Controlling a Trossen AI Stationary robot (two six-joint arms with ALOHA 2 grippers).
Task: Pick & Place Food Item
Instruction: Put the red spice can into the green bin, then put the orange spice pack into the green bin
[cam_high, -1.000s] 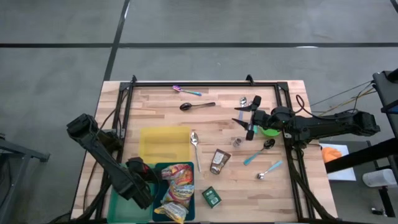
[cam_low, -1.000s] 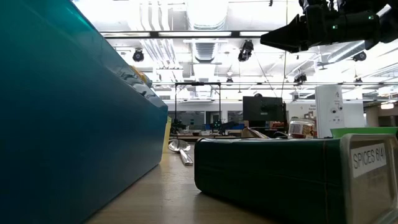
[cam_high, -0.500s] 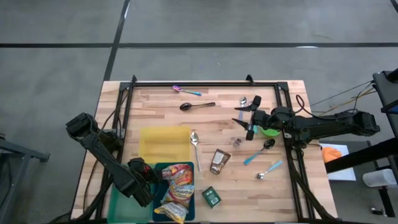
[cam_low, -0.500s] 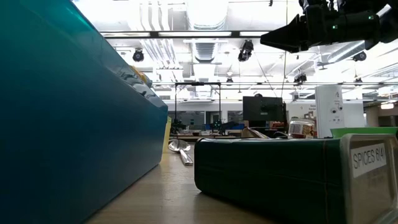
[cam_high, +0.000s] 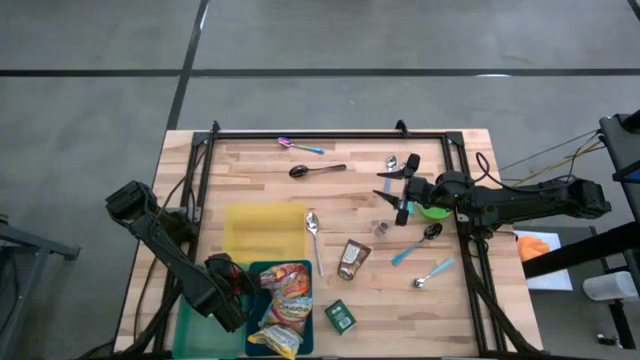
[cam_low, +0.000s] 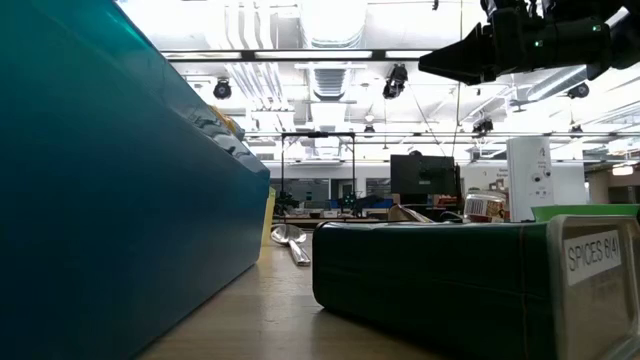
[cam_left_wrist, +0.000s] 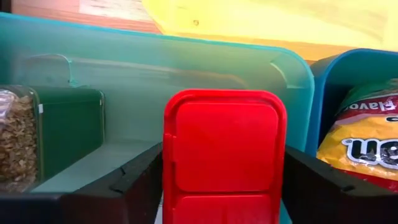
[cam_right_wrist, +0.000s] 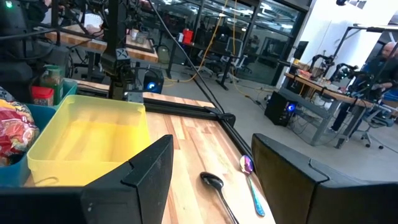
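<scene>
The red-lidded jar (cam_left_wrist: 224, 155) stands in the green bin (cam_left_wrist: 186, 68) near the worktop's front left corner, between the left gripper's (cam_left_wrist: 221, 186) jaws; whether they grip it I cannot tell. The right gripper (cam_high: 398, 196) hovers near the right edge, jaws apart, empty.

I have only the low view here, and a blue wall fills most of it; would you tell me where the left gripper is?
Observer: The left gripper is down inside the green bin, next to the blue bin that holds the chip bag.
Operator: Thank you. Is anything right in front of it?
Observer: Yes, a red-lidded container stands upright just ahead of it, inside that green bin.
Operator: And how is the right gripper?
Observer: The right gripper hangs open and empty over the table's right side, beside a green bowl.
</scene>
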